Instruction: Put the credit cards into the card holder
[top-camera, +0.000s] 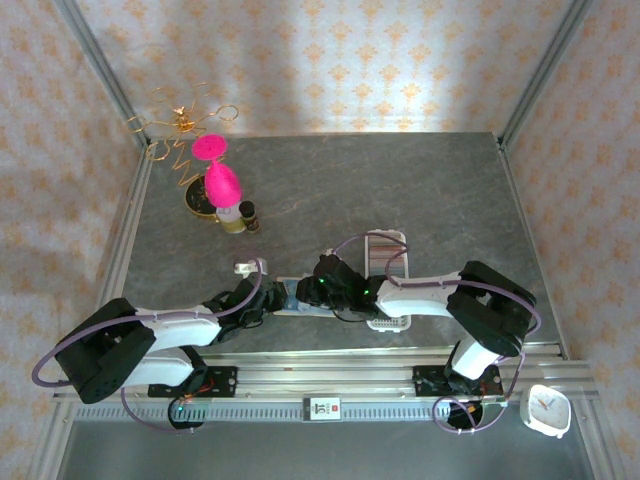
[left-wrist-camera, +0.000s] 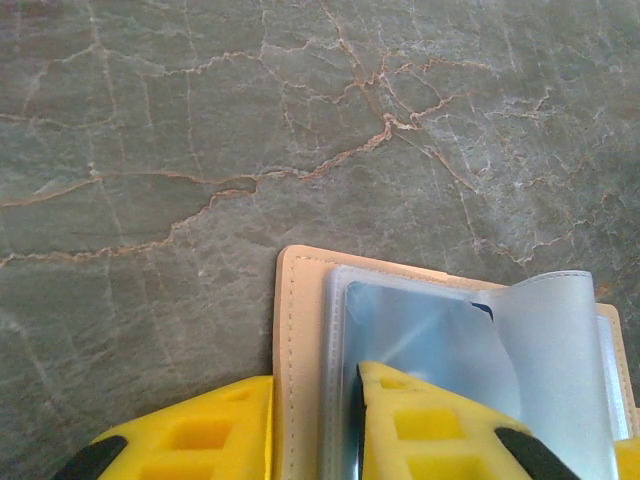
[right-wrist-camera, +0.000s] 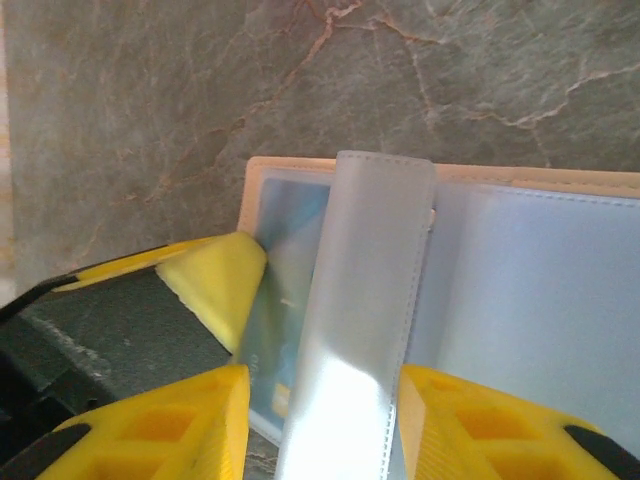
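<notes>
**Holder being spread open**

Left fingers (left-wrist-camera: 420, 425) are pinching the beige edge of the holder (left-wrist-camera: 300, 330). Right fingers (right-wrist-camera: 470, 420) are straddling a raised clear sleeve (right-wrist-camera: 365, 280) (gripping or not, I cannot tell). A blue card (left-wrist-camera: 410, 325) is sitting pocketed inside. The holder is lying on the counter (left-wrist-camera: 200, 150).

Tan card holder (left-wrist-camera: 298, 340) lies open flat, a bluish credit card (left-wrist-camera: 420, 325) inside its clear sleeve (left-wrist-camera: 560, 340).

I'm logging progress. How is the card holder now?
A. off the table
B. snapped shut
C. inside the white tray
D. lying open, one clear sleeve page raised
D: the card holder lies open on the table, a clear sleeve page standing between the fingers of the right end effector.
</notes>
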